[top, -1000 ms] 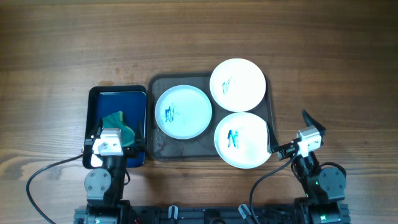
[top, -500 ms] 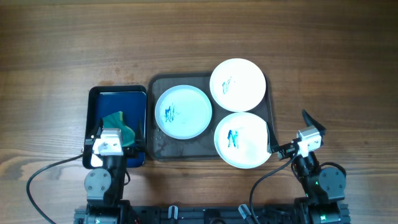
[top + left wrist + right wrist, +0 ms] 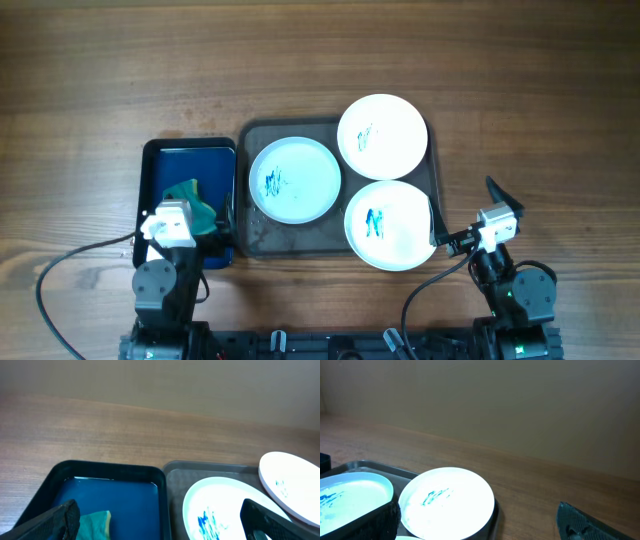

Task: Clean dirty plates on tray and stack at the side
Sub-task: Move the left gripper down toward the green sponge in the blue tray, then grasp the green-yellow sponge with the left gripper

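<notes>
Three white plates with blue-teal scribbles lie on the dark grey tray (image 3: 262, 240): one at the left (image 3: 294, 179), one at the back right (image 3: 382, 136), one at the front right (image 3: 390, 224). My left gripper (image 3: 190, 208) is open and empty over the front of the blue tray, left of the plates. In the left wrist view its fingers (image 3: 160, 527) frame parts of the blue tray and the left plate (image 3: 225, 510). My right gripper (image 3: 466, 208) is open and empty at the tray's right edge, beside the front right plate. In the right wrist view its fingers (image 3: 477, 527) frame the back right plate (image 3: 447, 502).
A glossy blue tray (image 3: 170, 160) stands left of the grey tray and holds a teal sponge (image 3: 190, 195), which also shows in the left wrist view (image 3: 95, 522). Bare wooden table (image 3: 320, 60) lies behind and to both sides.
My left arm has shifted slightly to the left and away from the front edge. The plates and the right arm have not moved.
</notes>
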Available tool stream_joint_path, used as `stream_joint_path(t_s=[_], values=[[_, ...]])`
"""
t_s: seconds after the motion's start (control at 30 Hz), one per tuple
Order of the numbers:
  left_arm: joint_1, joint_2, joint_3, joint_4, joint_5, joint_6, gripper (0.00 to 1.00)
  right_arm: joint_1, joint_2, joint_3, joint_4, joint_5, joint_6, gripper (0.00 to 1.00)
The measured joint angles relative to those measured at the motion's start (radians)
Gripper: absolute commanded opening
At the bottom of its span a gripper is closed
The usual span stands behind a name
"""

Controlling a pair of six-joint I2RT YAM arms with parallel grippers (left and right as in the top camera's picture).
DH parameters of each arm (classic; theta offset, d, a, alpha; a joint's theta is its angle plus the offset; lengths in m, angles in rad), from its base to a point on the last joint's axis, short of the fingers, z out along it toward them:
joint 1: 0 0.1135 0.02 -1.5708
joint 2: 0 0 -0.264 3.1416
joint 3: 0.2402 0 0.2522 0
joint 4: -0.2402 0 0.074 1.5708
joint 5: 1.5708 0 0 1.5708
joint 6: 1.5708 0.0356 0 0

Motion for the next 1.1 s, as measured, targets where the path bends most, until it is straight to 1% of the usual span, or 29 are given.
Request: stream_joint_path(t_s=[0.1, 0.13, 0.23, 0.33, 0.43, 0.47, 0.5, 0.57, 0.63, 0.73, 0.9, 1.1], values=[[0.000, 0.134, 0.101, -0.059, 0.003, -0.003, 1.00, 0.000, 0.000, 0.000, 0.000, 0.000, 0.000, 1.00], [0.000, 0.225, 0.168, -0.083, 0.011, -0.003, 1.00, 0.000, 0.000, 0.000, 0.000, 0.000, 0.000, 1.00], [-0.001, 0.420, 0.331, -0.151, 0.037, -0.004, 1.00, 0.000, 0.000, 0.000, 0.000, 0.000, 0.000, 1.00], [-0.002, 0.624, 0.514, -0.280, 0.061, -0.005, 1.00, 0.000, 0.000, 0.000, 0.000, 0.000, 0.000, 1.00], [-0.002, 0.845, 0.721, -0.496, 0.079, -0.007, 1.00, 0.000, 0.000, 0.000, 0.000, 0.000, 0.000, 1.00], [-0.002, 0.890, 0.759, -0.529, 0.083, -0.007, 1.00, 0.000, 0.000, 0.000, 0.000, 0.000, 0.000, 1.00], [-0.002, 0.957, 0.825, -0.615, 0.093, -0.007, 1.00, 0.000, 0.000, 0.000, -0.001, 0.000, 0.000, 1.00], [-0.002, 1.070, 0.935, -0.723, 0.111, -0.007, 1.00, 0.000, 0.000, 0.000, -0.002, 0.000, 0.000, 1.00], [-0.002, 1.127, 0.981, -0.762, 0.124, -0.007, 1.00, 0.000, 0.000, 0.000, -0.002, 0.000, 0.000, 1.00], [-0.002, 1.165, 0.995, -0.779, 0.158, -0.008, 1.00, 0.000, 0.000, 0.000, -0.002, 0.000, 0.000, 1.00], [-0.002, 1.169, 0.997, -0.813, 0.243, -0.011, 1.00, 0.000, 0.000, 0.000, -0.001, 0.000, 0.000, 1.00], [-0.002, 1.169, 0.997, -0.824, 0.277, -0.014, 1.00, 0.000, 0.000, 0.000, -0.002, 0.000, 0.000, 1.00]])
